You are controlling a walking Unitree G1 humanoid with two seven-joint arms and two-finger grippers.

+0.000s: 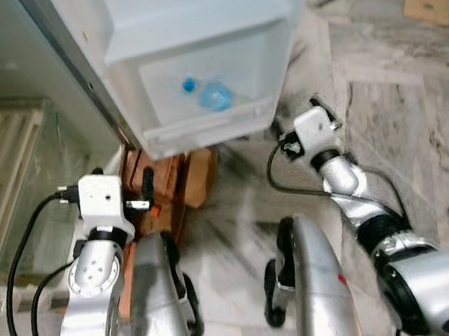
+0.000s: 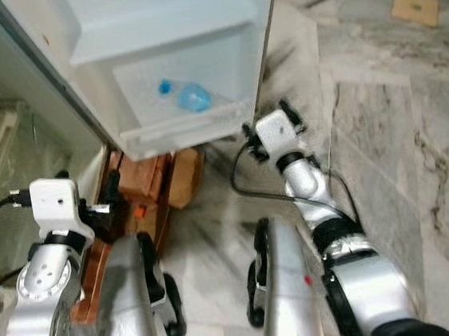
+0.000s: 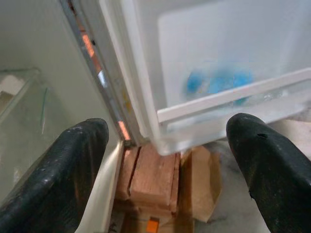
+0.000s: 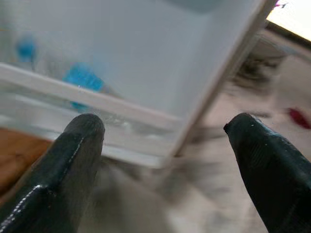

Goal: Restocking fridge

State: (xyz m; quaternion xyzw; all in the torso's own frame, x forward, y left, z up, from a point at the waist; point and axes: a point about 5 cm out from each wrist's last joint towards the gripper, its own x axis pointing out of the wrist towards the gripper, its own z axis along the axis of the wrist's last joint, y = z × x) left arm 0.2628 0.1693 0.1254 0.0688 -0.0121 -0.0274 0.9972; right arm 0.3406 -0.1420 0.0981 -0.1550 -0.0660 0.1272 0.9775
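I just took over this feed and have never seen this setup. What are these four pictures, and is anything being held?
The top two come from the robot's head, looking down past its silver arms. They show an open fridge door with a bottle, blue in label and cap, lying in the bottom door shelf, and a wooden block under the fridge on the marble floor. The bottom two look along each wrist's black fingers. The left gripper and right gripper are both open, holding nothing, pointed at that shelf.
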